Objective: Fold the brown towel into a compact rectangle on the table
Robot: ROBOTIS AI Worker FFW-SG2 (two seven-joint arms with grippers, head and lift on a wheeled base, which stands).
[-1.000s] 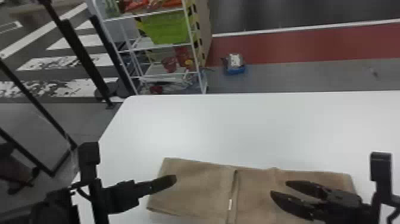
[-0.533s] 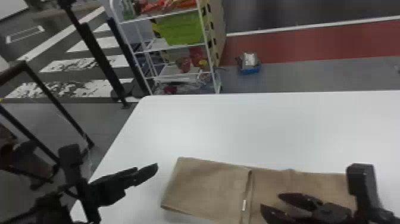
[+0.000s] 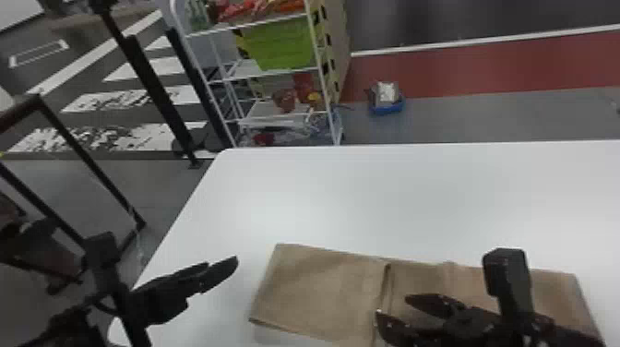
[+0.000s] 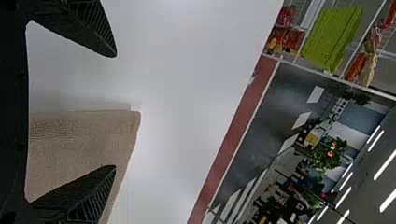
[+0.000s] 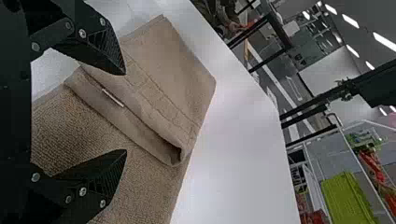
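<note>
Brown towel (image 3: 323, 286), partly folded, lay flat on a white surface (image 3: 415, 198), toward the near edge of the head view. Its left part was doubled over, and the flap ended in a loose, raised hem near the middle, with a small white label (image 5: 113, 98) beside it. The left gripper (image 4: 115, 112) was open and empty, just off the towel's left end in the head view. The right gripper (image 5: 125, 112) was open too, its fingers spread over the towel near that hem.

The likeliest trouble was a shallow pinch: if the right gripper caught only the upper layer at the hem, the flap could be dragged open or skewed. Fingers lowered too far could push the cloth into a ridge. If the left gripper closed where it was, it would probably miss the cloth, and a one-sided pull could twist the towel.

By count: one towel, one visible label, one surface, two grippers with two fingers each, and, behind, one green basket (image 3: 281, 44) on one white rack (image 3: 272, 73).
</note>
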